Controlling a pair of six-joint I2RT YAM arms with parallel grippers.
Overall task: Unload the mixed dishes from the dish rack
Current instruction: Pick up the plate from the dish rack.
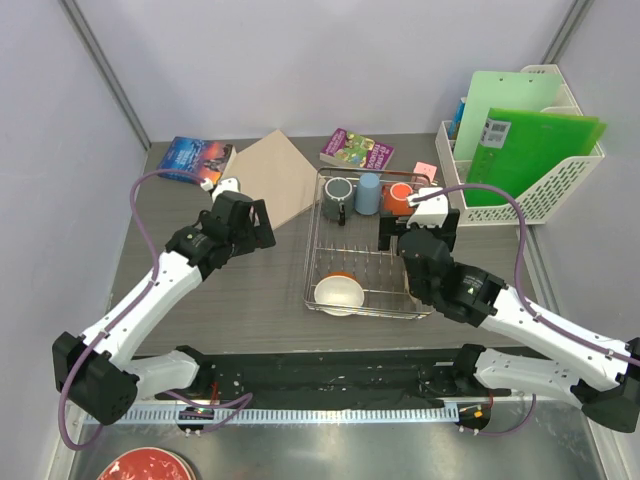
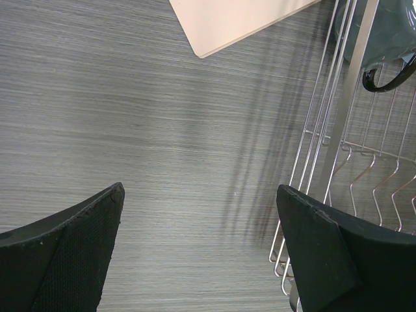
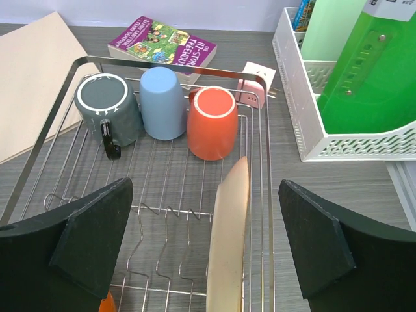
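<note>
The chrome wire dish rack (image 1: 313, 262) stands mid-table. At its far end sit a grey handled mug (image 1: 338, 192), a light-blue cup (image 1: 368, 192) and an orange cup (image 1: 399, 197), all upside down. A small white bowl (image 1: 338, 294) lies at its near end with an orange plate edge (image 1: 341, 275) behind it. A cream speckled plate (image 3: 229, 247) stands on edge by the rack's right side. My right gripper (image 3: 205, 247) is open above that plate, jaws either side of it, not touching. My left gripper (image 2: 198, 250) is open and empty over bare table left of the rack (image 2: 325, 156).
A beige board (image 1: 272, 175) lies left of the rack. Two books (image 1: 190, 158) (image 1: 356, 150) lie at the back. A white lattice basket (image 1: 560, 190) with green folders stands at the right. A pink note (image 3: 255, 83) lies behind the rack. A red plate (image 1: 145, 467) shows at bottom left.
</note>
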